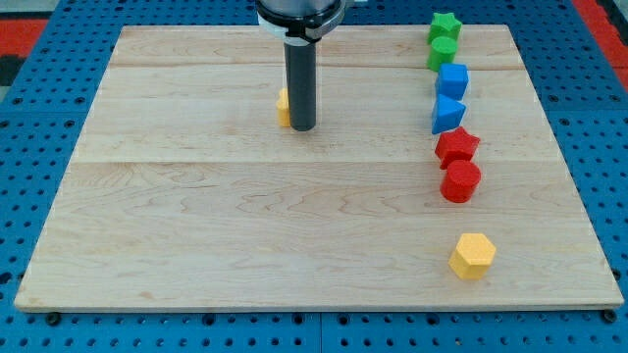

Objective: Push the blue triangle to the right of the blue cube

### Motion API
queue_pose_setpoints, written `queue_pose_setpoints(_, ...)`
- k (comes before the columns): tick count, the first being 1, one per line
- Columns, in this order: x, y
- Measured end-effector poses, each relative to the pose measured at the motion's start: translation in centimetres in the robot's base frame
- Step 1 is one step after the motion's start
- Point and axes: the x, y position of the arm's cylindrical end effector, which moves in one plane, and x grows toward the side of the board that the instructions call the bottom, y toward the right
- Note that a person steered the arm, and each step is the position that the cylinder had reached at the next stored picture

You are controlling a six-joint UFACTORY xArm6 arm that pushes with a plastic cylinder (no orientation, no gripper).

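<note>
My tip (301,127) rests on the table (245,226) a little left of centre, toward the top edge. The arm has no pincer, only the dark rod, so nothing is released, clenched or grasped. No containers show; every block lies loose on the wood.

A yellow block (283,107) sits touching the rod's left side. The rod hides most of it, so its shape cannot be made out.

The other blocks run in a line down the right side of the table. At the top right corner is a green star (445,25), with a second green block (442,51) touching it just below; that one's shape is hard to tell. Next down comes the blue cube (453,80), then the blue triangle (447,115) directly under it, the two touching or nearly so. Below the triangle lie a red block (456,146) and another red block (461,181), close together, their shapes unclear. A yellow hexagon (473,256) sits apart near the bottom right corner.

My tip is well apart from the triangle, far to its left. Bare wood lies between the cube and the right edge. The left half and the bottom middle of the table are open.
</note>
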Motion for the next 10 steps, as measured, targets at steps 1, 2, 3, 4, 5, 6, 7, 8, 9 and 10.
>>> queue_pose_setpoints(1,0.1,0.2)
queue_pose_setpoints(2,0.8,0.7)
queue_pose_setpoints(3,-0.2,8.5)
queue_pose_setpoints(4,0.2,10.5)
queue_pose_setpoints(5,0.2,11.6)
queue_pose_setpoints(6,0.3,13.2)
queue_pose_setpoints(7,0.3,13.2)
queue_pose_setpoints(8,0.9,13.2)
queue_pose_setpoints(9,2.0,13.2)
queue_pose_setpoints(10,2.0,14.7)
